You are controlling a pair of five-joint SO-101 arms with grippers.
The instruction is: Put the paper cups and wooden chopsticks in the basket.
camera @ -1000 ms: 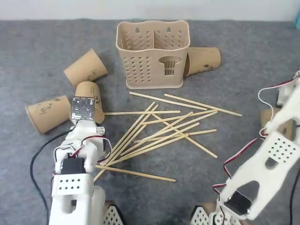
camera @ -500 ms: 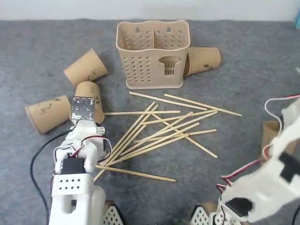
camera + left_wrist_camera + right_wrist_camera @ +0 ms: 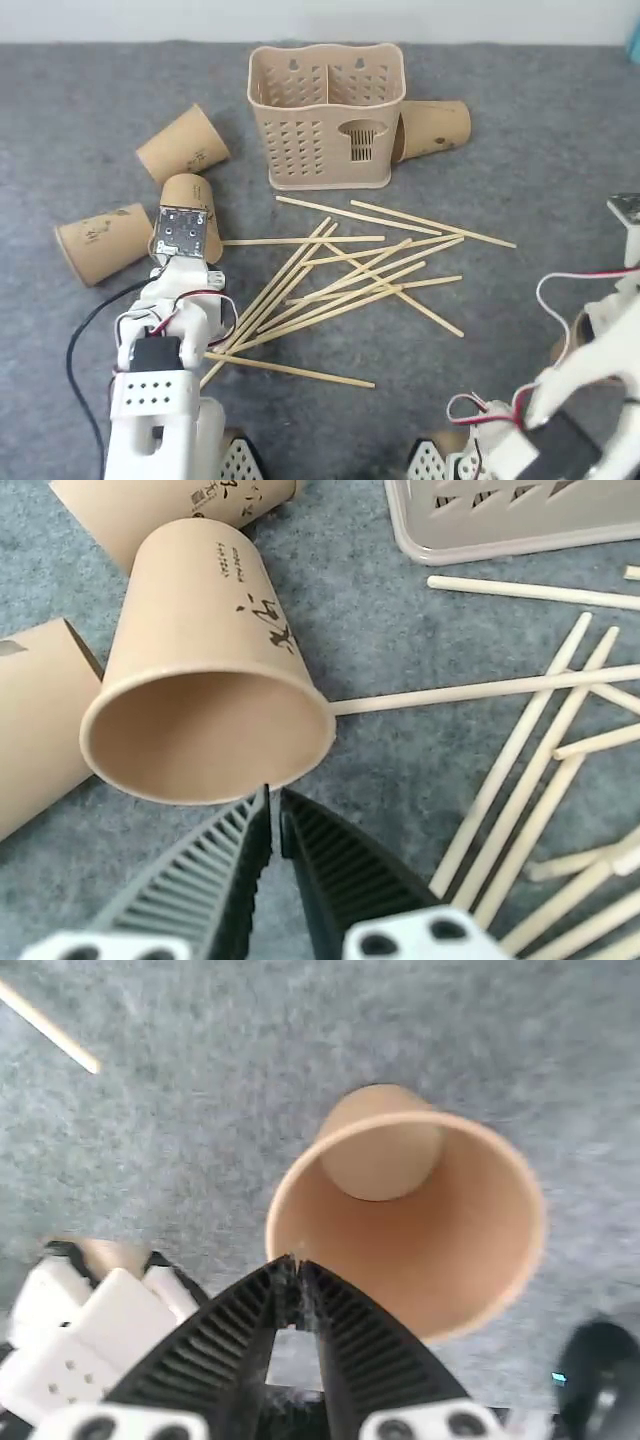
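Observation:
The beige slotted basket (image 3: 325, 115) stands at the back middle. Wooden chopsticks (image 3: 350, 270) lie scattered in front of it. Paper cups lie on their sides at the left (image 3: 183, 145), (image 3: 98, 243) and behind the basket's right end (image 3: 432, 130). My left gripper (image 3: 272, 800) is shut, its tips right at the rim of another cup lying on its side (image 3: 205, 680), (image 3: 198, 198). My right gripper (image 3: 293, 1265) is shut on the rim of a paper cup (image 3: 400, 1220) at the front right; its open mouth faces the right wrist camera.
Grey mat (image 3: 520, 120) covers the table. The arm bases (image 3: 240, 460) stand at the front edge. One chopstick end (image 3: 50, 1025) lies near the right arm. Bare mat lies right of the basket and along the far left.
The right arm has swung toward the front edge and higher, and the cup at the right has moved with it. The left arm and its cup have stayed put.

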